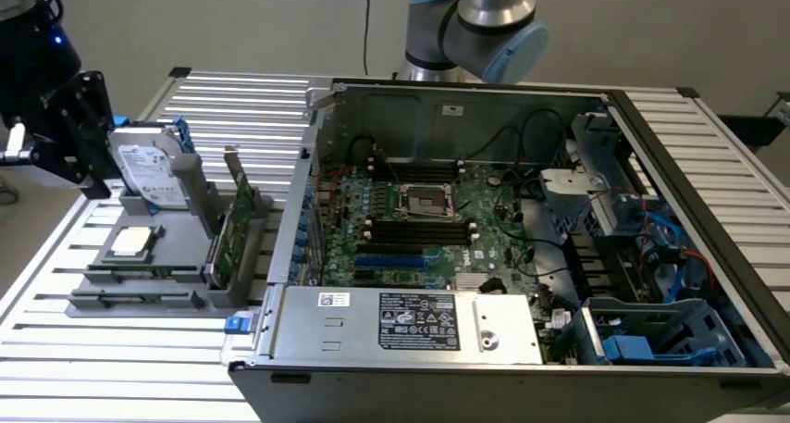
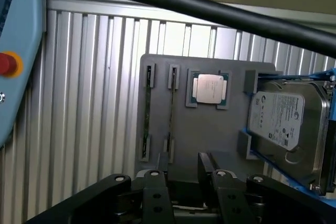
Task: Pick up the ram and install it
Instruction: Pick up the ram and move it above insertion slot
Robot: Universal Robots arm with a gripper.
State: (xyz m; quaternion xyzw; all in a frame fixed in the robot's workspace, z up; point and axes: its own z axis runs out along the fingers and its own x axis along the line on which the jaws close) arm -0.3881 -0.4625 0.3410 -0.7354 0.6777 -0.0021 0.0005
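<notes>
**Operator:** Where is my pincer, and what's in it?

**Spotter:** Your pincer (image 2: 183, 158) hangs over one edge of the grey holder (image 2: 210, 140). Its fingers are spread, with nothing between them.

**Operator:** And the ram?

**Spotter:** Your ram (image 2: 172, 106) stands on edge in a holder slot. A second stick (image 2: 148, 111) runs parallel just beside it, with a bare strip between the two. The processor (image 2: 210, 87) lies just beside the ram on its other side. The hard drive (image 2: 283, 121) leans at the holder's far edge, well apart.

**Operator:** How much room do I have?

**Spotter:** The ribbed surface (image 2: 94, 103) lies bare around the holder. The open computer case (image 1: 457, 118) stands to the exterior view's right of it. An expansion card (image 1: 240, 224) stands upright on the holder's edge between them. The motherboard (image 1: 420, 247) is open from above, fenced by the case walls.
</notes>
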